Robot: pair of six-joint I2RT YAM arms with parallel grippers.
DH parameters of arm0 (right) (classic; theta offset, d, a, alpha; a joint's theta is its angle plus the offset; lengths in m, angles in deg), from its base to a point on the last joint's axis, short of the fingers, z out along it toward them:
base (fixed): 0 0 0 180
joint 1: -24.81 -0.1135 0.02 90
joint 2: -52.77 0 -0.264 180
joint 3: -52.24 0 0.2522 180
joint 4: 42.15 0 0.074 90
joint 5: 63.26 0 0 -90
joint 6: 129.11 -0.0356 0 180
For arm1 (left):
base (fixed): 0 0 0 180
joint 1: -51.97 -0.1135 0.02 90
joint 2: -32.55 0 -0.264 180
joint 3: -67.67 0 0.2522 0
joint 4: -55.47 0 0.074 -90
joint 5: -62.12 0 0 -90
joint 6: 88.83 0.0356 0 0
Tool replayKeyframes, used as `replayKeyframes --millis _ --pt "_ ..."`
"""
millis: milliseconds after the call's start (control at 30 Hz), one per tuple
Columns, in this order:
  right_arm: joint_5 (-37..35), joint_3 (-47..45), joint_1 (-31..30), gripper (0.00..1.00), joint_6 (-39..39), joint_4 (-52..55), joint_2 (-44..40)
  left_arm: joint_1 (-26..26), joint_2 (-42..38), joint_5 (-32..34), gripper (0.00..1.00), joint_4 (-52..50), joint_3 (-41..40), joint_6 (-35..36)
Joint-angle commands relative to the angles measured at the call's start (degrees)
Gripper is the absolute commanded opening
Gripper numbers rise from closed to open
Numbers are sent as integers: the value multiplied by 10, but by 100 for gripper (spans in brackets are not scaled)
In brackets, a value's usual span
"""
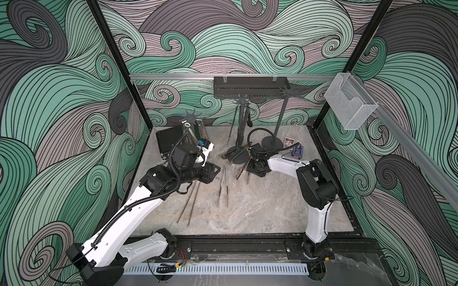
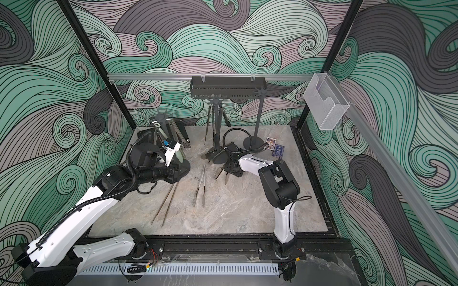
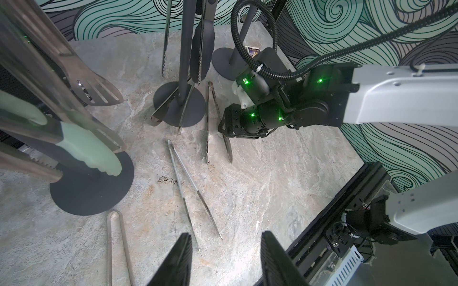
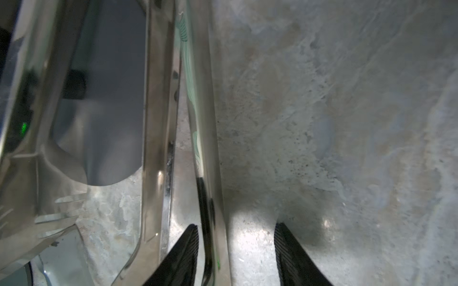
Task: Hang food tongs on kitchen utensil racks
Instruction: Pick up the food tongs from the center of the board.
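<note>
**A:** Food tongs (image 1: 221, 188) lie loose on the surface (image 1: 260, 210) in both top views. Others hang from the middle utensil rack (image 1: 241, 123).

**B:** And the left wrist view?

**A:** Pale-green-tipped tongs (image 3: 91, 148) hang close by. The left claw (image 3: 226, 235) stands apart over the surface.

**B:** Right wrist?

**A:** The right claw (image 4: 236, 226), apart, straddles one shiny steel tong arm (image 4: 210, 148), unclamped.

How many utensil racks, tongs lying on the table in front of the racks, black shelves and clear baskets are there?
Utensil racks: 3
Tongs lying in front of the racks: 3
Black shelves: 1
Clear baskets: 1
Total: 8
Hung tongs and the pair across a rack foot are not counted.
</note>
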Motion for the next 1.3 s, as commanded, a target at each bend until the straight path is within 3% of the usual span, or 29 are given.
replayKeyframes --millis 0,167,700,767,1033,1267 --pt "-48 -6 -1 50 -3 42 4 -6 -9 -7 46 7 -2 7" --pt "-76 -35 14 45 4 52 -18 -7 -13 -7 46 8 -4 7" --pt "-65 -119 83 6 78 51 -84 -8 -14 -7 47 10 -9 5" --pt "-59 -122 89 0 111 51 -95 -8 -16 -5 47 9 -9 5" --pt "-13 -137 98 0 317 49 -211 -10 -25 10 47 2 -2 7" --pt "101 -128 93 0 492 26 -358 -12 -33 14 46 12 -3 7"
